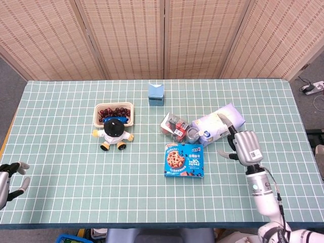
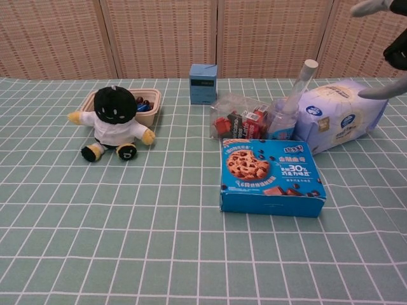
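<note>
Table edge (image 1: 152, 224) beside left robot hand (image 1: 9, 175)

Table (image 1: 61, 192) under green cloth with white grid; woven reed folding screen (image 1: 121, 35) behind; grey floor (image 1: 10, 81) at sides; white power strip (image 1: 315, 87) at right; even light.

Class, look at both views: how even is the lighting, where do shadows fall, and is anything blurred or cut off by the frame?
Head view: even, soft light, faint shadows, all sharp; left hand cropped at the left edge. Chest view: soft shadow under the cookie box, sharp throughout; right hand cut off at the right edge.
</note>
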`<control>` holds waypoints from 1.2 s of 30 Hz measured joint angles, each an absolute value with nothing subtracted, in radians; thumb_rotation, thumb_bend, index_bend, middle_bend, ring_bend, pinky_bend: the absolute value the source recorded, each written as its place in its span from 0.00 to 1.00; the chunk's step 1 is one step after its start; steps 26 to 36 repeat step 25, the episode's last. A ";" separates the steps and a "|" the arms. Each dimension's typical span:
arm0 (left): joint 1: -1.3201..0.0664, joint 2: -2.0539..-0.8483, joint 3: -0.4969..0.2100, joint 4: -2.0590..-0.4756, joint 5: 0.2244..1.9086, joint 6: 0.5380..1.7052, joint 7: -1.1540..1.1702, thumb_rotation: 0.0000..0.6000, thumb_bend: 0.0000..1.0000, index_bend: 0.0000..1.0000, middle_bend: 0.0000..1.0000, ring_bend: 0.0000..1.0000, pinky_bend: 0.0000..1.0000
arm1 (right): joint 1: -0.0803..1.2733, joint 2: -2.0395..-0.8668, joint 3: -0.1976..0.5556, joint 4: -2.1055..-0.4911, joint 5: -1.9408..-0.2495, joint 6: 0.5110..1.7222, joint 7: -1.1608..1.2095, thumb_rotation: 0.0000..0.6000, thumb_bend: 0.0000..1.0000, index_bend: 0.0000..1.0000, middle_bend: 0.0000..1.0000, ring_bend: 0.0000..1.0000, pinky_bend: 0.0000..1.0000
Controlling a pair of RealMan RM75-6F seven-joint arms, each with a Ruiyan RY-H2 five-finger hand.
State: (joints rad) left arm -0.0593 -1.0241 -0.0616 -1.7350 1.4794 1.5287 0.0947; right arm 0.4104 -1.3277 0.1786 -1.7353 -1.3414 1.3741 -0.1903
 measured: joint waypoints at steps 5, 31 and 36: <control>-0.066 -1.037 -0.055 -1.731 1.484 1.514 0.114 1.00 0.34 0.51 0.52 0.44 0.51 | 0.333 -1.259 0.119 -1.762 -1.393 1.438 -0.199 1.00 0.00 0.11 0.67 0.71 0.90; -0.084 -1.093 -0.047 -1.700 1.498 1.498 0.165 1.00 0.34 0.51 0.52 0.44 0.51 | 0.124 -1.195 0.021 -1.530 -1.492 1.600 0.048 1.00 0.11 0.35 0.48 0.46 0.59; -0.084 -1.093 -0.047 -1.700 1.498 1.498 0.165 1.00 0.34 0.51 0.52 0.44 0.51 | 0.124 -1.195 0.021 -1.530 -1.492 1.600 0.048 1.00 0.11 0.35 0.48 0.46 0.59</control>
